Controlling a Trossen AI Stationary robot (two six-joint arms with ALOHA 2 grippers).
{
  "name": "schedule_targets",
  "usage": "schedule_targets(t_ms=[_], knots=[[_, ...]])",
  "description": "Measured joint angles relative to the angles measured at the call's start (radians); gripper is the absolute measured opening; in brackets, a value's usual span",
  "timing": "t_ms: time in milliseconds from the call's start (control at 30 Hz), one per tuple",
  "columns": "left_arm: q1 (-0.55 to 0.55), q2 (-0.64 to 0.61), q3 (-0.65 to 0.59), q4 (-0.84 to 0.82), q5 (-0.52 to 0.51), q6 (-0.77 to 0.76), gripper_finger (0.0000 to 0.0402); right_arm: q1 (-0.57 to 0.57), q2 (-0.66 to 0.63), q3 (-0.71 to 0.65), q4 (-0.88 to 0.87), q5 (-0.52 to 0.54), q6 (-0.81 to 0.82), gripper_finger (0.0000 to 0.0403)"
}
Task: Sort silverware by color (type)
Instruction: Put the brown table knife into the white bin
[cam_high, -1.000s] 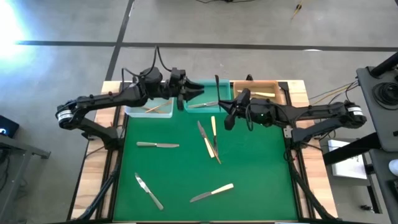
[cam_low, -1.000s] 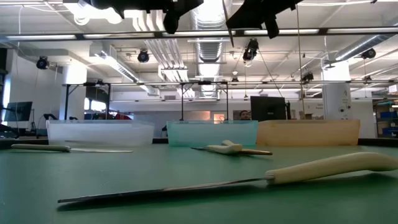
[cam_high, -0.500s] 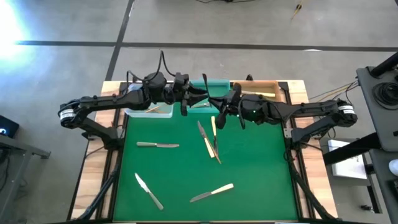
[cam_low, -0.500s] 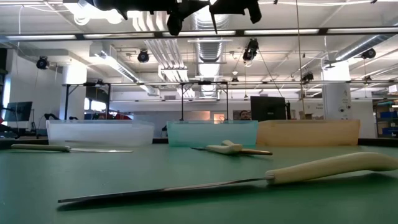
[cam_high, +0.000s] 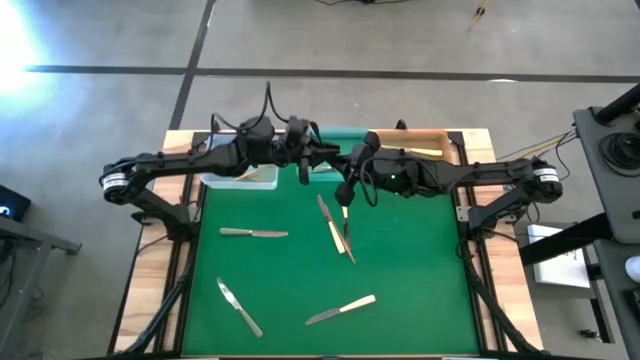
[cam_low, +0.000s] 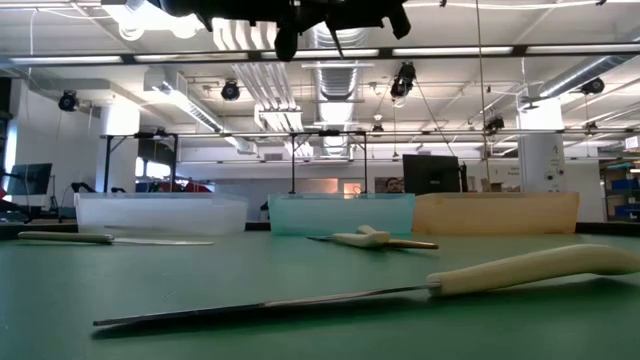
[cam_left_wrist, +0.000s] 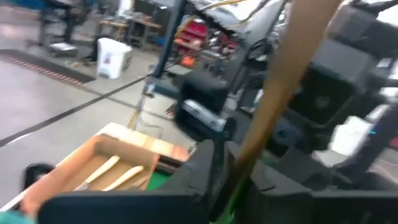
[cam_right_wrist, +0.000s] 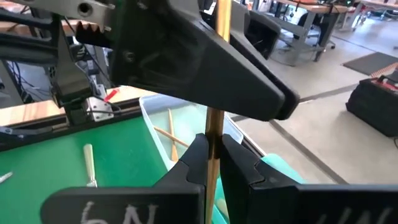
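Note:
A slim gold utensil (cam_right_wrist: 215, 124) stands nearly upright in the air, over the far middle of the table by the teal bin (cam_high: 345, 133). My right gripper (cam_right_wrist: 211, 148) is shut on it. My left gripper (cam_right_wrist: 205, 68) has come up against the same utensil higher on its shaft. In the left wrist view the gold utensil (cam_left_wrist: 280, 81) slants past my left gripper, with the right arm behind it. In the high view my left gripper (cam_high: 318, 158) and my right gripper (cam_high: 346, 182) meet. My right gripper pinches the gold utensil's shaft (cam_right_wrist: 213, 140) between its two fingers (cam_right_wrist: 194, 155), which lie across the shaft. The utensil is lifted clear of the table, nearly upright, and rises above the fingers past my left gripper.
On the green mat lie two silver knives (cam_high: 253, 233) (cam_high: 240, 307), a cream-handled knife (cam_high: 340, 310) and a crossed cluster of knives (cam_high: 337, 228). At the far edge stand a clear bin (cam_high: 250, 177) and an amber bin (cam_high: 425, 143), both holding utensils.
My right gripper has carried the utensil toward the table's left and my left gripper has moved toward the right. The two have closed the gap and now meet over the far middle of the table.

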Motion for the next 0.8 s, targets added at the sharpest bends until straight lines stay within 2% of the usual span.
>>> schedule_targets(t_ms=[67,300,400,600,800], knots=[[0.002,0.000,0.016,-0.054,-0.024,-0.001,0.0010,0.000,-0.007,0.000,-0.009,-0.001,0.004,0.0012],[0.004,-0.001,0.094,-0.221,-0.036,0.058,0.0003,-0.002,-0.032,0.000,-0.025,-0.001,0.013,0.0007],[0.004,-0.001,0.157,-0.338,-0.077,0.102,0.0002,-0.003,-0.041,0.000,-0.026,0.002,0.013,0.0006],[0.040,-0.002,0.337,-0.738,-0.234,0.246,0.0002,-0.002,-0.080,0.000,-0.067,0.000,0.030,0.0013],[0.131,-0.003,0.498,-1.209,-0.336,0.343,0.0001,-0.006,-0.130,0.000,-0.210,0.013,0.081,0.0032]])
